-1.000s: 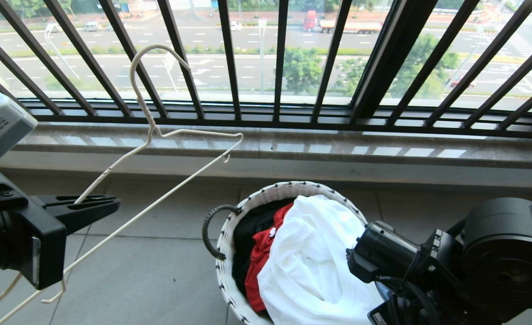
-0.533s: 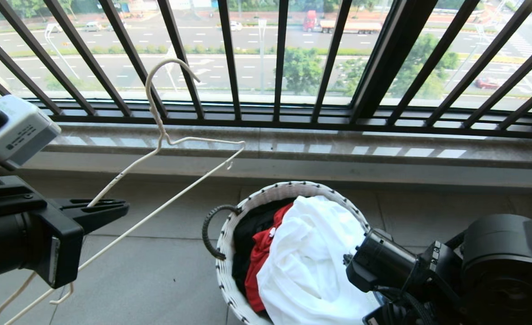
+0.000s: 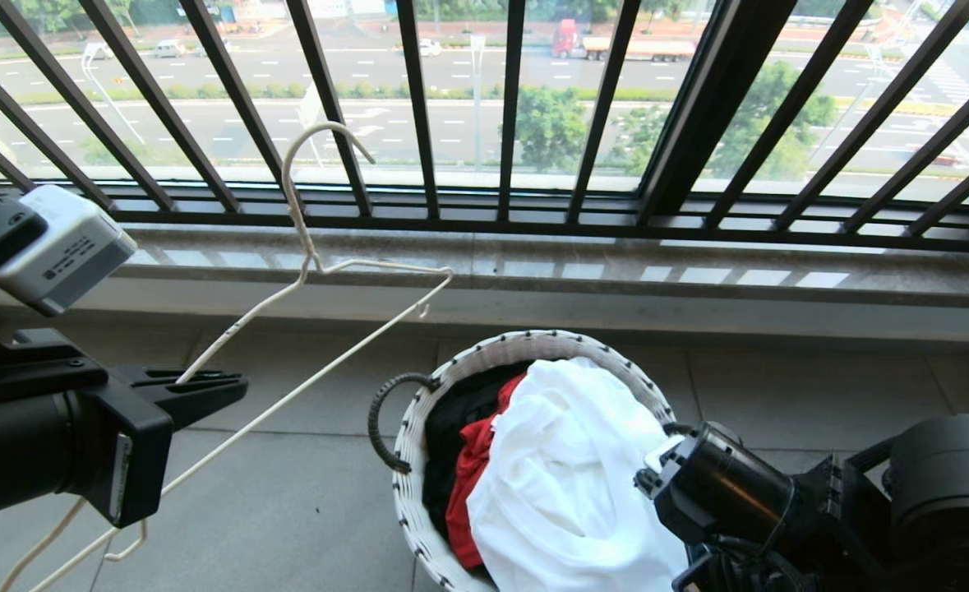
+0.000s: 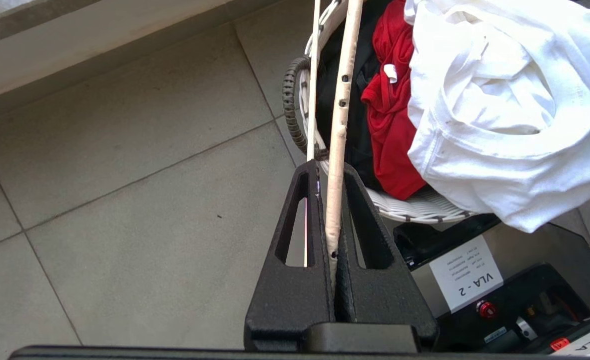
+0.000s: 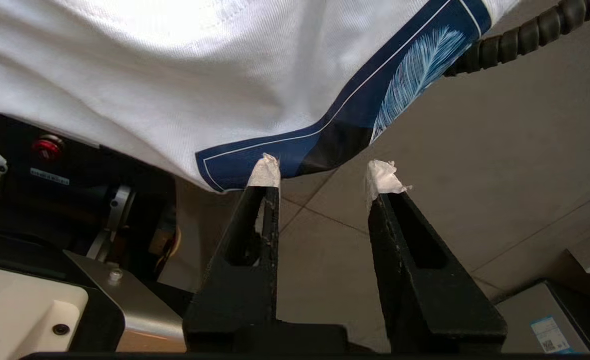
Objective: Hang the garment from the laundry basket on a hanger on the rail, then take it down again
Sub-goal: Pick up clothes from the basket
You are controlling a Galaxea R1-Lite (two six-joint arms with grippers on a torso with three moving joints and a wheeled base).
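Note:
The white garment (image 3: 566, 460) lies heaped on top of the round woven laundry basket (image 3: 418, 411) and spills over its near rim. My left gripper (image 3: 221, 386) is shut on one arm of the thin beige hanger (image 3: 311, 263), held up to the left of the basket; the left wrist view shows the rod (image 4: 342, 110) pinched between the jaws of that gripper (image 4: 331, 170). My right gripper (image 5: 324, 172) is open with nothing between its tape-tipped fingers, just below the garment's hanging navy-printed edge (image 5: 325, 135). In the head view that gripper shows against the white garment. No clothes rail is in view.
A red garment (image 3: 472, 469) and a black one (image 3: 459, 411) lie in the basket under the white one. The black barred window railing (image 3: 509, 107) and a stone sill (image 3: 533, 271) run behind. My own base with a white label (image 4: 470, 280) is close under the basket.
The left gripper has carried the hanger a little to the right. The right arm has sunk lower and to the right beside the basket.

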